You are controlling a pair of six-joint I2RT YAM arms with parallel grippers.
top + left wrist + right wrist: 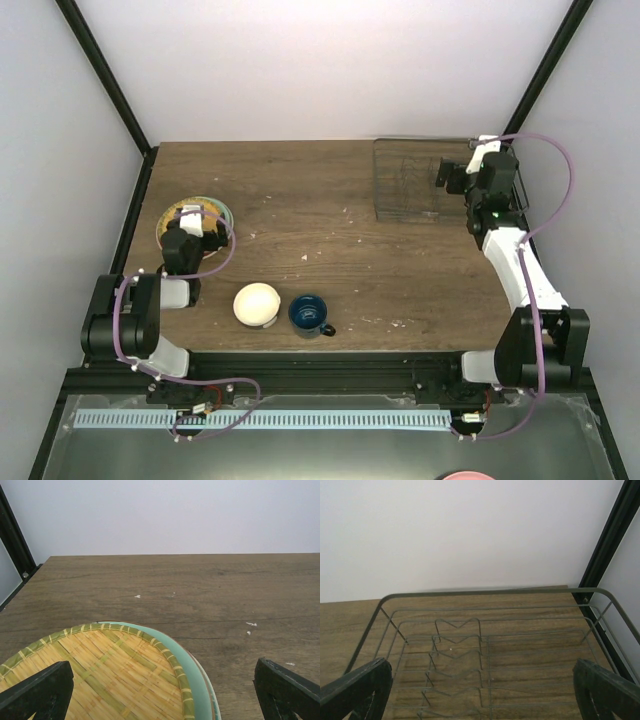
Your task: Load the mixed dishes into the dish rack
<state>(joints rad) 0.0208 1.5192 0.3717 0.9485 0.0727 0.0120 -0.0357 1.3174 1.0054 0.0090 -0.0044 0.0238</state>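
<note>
A stack of plates [172, 222] lies at the table's left edge. In the left wrist view the top one is a woven yellow-orange plate [100, 675] on a mint green plate [197, 680]; another rim shows under them. My left gripper [200, 225] hovers just above the stack, open and empty, fingers [37, 692] wide apart. A cream bowl [257, 303] stands upright near the front edge, next to a dark blue mug [308, 314]. The empty wire dish rack [408, 180] stands at the back right. My right gripper [447, 176] is over its right end, open and empty, above the dividers [457, 650].
Black frame posts rise at the table's back corners [105, 75]. The rack's right end sits close to the right wall and post [607, 550]. A pink round object [468, 476] shows at the picture's bottom edge, below the table. Small white crumbs [250, 625] dot the wood.
</note>
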